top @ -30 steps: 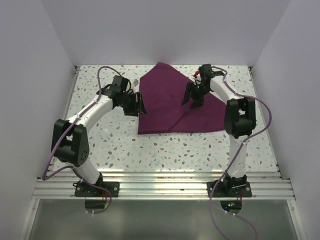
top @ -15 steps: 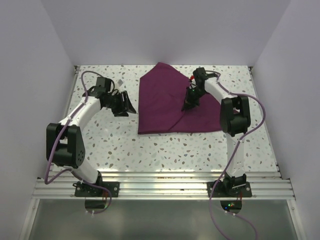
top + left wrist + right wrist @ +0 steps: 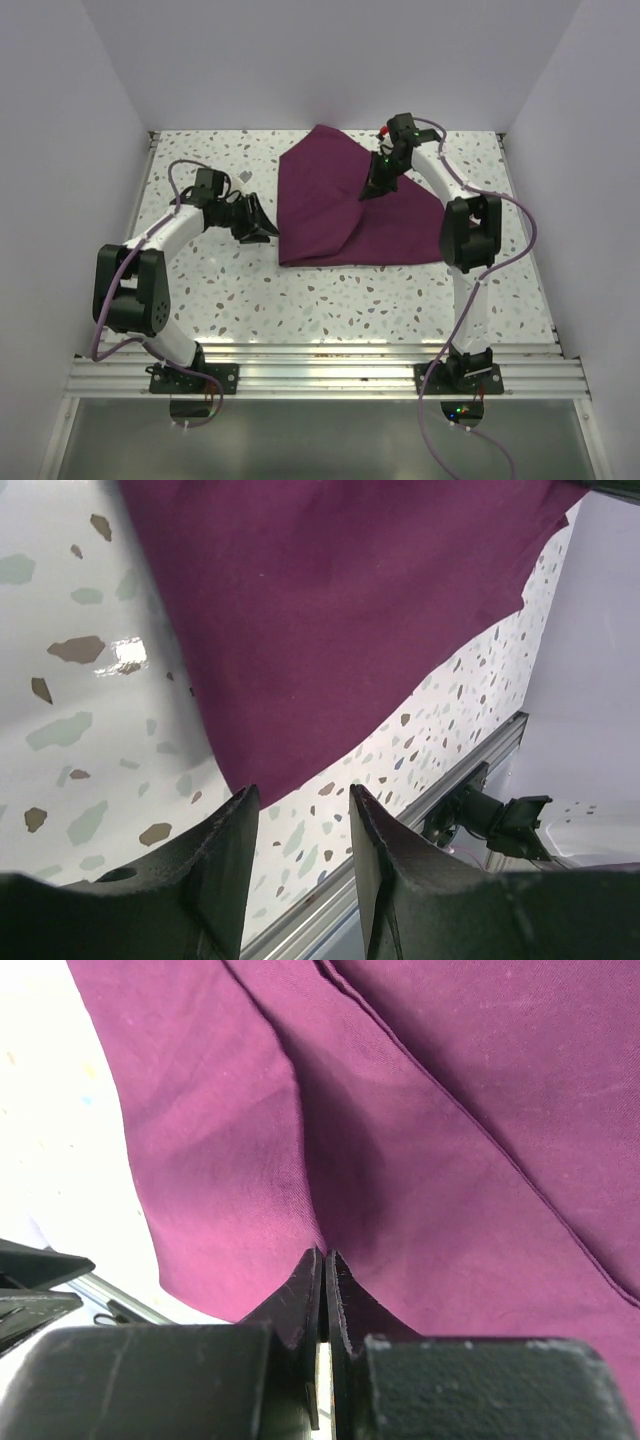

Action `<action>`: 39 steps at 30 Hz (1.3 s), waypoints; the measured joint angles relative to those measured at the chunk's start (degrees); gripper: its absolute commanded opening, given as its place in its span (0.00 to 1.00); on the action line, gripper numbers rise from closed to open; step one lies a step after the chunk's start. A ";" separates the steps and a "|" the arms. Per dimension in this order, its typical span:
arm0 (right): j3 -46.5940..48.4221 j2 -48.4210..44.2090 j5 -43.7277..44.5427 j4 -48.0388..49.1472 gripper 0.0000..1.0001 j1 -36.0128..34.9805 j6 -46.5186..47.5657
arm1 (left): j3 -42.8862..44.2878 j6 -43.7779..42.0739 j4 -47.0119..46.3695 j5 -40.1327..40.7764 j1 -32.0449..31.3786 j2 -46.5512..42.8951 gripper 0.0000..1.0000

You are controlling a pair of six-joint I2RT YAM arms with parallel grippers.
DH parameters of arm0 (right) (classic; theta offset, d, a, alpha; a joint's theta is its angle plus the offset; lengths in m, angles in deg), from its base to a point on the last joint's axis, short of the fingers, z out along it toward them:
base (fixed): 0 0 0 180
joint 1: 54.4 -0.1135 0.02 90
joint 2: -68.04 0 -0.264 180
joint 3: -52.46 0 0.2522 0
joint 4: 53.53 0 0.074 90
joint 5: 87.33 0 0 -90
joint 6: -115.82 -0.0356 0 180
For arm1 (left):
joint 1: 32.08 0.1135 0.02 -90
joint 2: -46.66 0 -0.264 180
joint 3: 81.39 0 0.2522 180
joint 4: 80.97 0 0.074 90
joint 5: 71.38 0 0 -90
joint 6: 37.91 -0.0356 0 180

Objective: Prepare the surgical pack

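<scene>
Twin builds in glossy white tube links and blocky black joint housings for the left arm [image 3: 175,226] and right arm [image 3: 470,300]. Looped alongside each, a thin purple cable [image 3: 178,168]. Footed on flat black base plates [image 3: 195,380], with small green lights at the right one. Up close, matte black tapering fingers on the left gripper [image 3: 300,792] and right gripper [image 3: 322,1253], faintly grainy, edges rounded.

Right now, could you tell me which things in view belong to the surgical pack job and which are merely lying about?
Job: purple cloth; right claw pinching it; left claw, open beside it.
Lying about: speckled table; front rail.
</scene>
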 measured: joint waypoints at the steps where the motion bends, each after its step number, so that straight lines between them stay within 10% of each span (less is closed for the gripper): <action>1: 0.00 0.00 0.00 -0.17 0.00 0.00 0.02 | 0.02 0.37 -0.61 -0.39 -0.07 0.00 0.45; 39: -8.59 2.27 1.64 0.55 0.00 1.05 0.44 | -1.77 5.33 -6.80 -3.43 -9.62 7.21 0.38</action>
